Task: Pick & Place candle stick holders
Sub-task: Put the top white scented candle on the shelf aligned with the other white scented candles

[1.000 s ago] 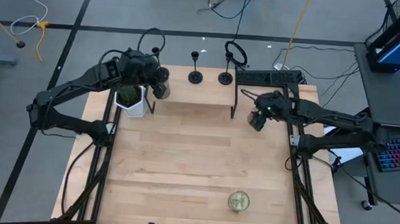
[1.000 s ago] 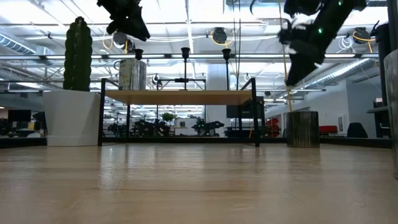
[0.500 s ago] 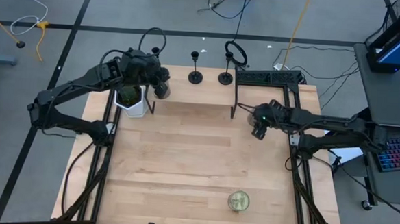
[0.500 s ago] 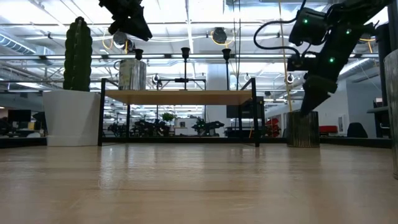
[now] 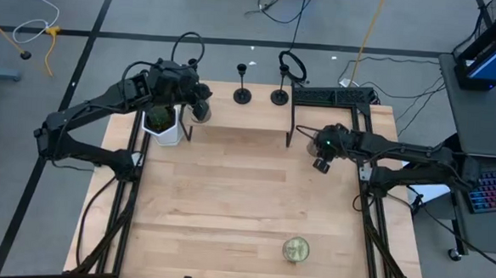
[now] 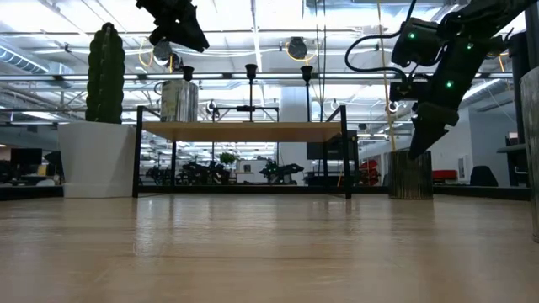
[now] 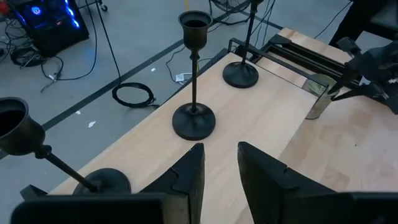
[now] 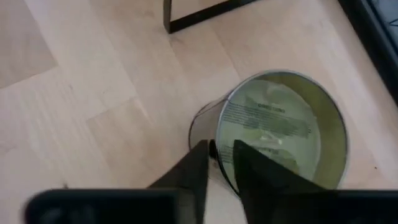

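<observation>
While your right gripper (image 8: 216,163) pinches the jar (image 8: 280,134) rim, not a holder (image 7: 194,68), it may tip; left gripper (image 7: 219,163) stands parted, empty.

I'm seeing wide bare bench (image 5: 227,206) lying open mid-board; only a jar (image 5: 297,250) is standing near its front edge, while candle holders (image 5: 243,95) are crowding the raised shelf (image 5: 233,104) at the back.
</observation>
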`<action>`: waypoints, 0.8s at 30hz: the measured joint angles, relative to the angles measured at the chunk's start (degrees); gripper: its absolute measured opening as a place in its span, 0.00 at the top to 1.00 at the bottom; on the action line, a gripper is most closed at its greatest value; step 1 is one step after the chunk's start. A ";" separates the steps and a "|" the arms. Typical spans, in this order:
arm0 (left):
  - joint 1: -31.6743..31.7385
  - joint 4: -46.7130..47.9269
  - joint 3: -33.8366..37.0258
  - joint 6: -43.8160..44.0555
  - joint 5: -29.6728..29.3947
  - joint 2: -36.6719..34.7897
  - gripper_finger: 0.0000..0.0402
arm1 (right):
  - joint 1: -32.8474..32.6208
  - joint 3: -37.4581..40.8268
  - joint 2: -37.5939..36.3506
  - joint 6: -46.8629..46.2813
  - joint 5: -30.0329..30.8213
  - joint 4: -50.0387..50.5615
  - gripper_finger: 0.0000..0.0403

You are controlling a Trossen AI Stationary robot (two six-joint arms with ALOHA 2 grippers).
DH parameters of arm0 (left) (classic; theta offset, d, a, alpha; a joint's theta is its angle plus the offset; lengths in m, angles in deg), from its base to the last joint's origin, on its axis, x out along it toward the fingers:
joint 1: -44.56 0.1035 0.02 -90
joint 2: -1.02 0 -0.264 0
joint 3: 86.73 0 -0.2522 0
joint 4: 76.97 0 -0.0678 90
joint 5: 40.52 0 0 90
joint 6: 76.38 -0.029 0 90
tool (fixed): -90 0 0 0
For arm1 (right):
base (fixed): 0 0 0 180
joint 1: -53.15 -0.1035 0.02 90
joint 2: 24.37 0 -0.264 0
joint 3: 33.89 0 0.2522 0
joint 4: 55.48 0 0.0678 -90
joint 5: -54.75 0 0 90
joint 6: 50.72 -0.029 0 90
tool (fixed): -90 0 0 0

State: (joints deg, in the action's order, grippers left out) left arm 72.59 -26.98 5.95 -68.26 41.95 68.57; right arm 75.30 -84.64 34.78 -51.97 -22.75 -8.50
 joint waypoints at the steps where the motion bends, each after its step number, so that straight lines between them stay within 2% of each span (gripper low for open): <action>1: 0.01 0.02 0.00 0.02 0.00 0.00 0.74 | 0.29 0.00 0.00 0.06 -1.18 -0.08 0.87; 4: 0.00 0.02 -0.02 0.35 0.00 0.00 0.74 | 0.78 -0.02 -0.02 -0.03 -4.83 -0.21 0.98; 10: -0.10 0.09 -0.02 1.01 0.02 0.00 0.74 | 0.26 -0.01 -0.65 -4.88 -5.85 0.48 0.99; 13: -0.10 0.11 -0.02 1.03 0.04 0.00 0.74 | -1.11 -0.28 -2.15 -8.25 -10.04 0.83 0.99; 17: -0.10 0.66 -0.02 1.03 0.07 0.00 0.74 | -5.24 -1.70 -4.94 -11.73 -11.36 0.51 0.99; 24: -1.18 2.71 -0.03 1.16 0.09 0.00 0.74 | -17.00 -3.20 -7.19 -19.50 -11.25 0.35 1.00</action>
State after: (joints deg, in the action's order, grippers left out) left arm 71.40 -24.27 5.92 -67.10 42.04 68.57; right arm 58.31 -87.84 27.59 -71.47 -33.99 -8.15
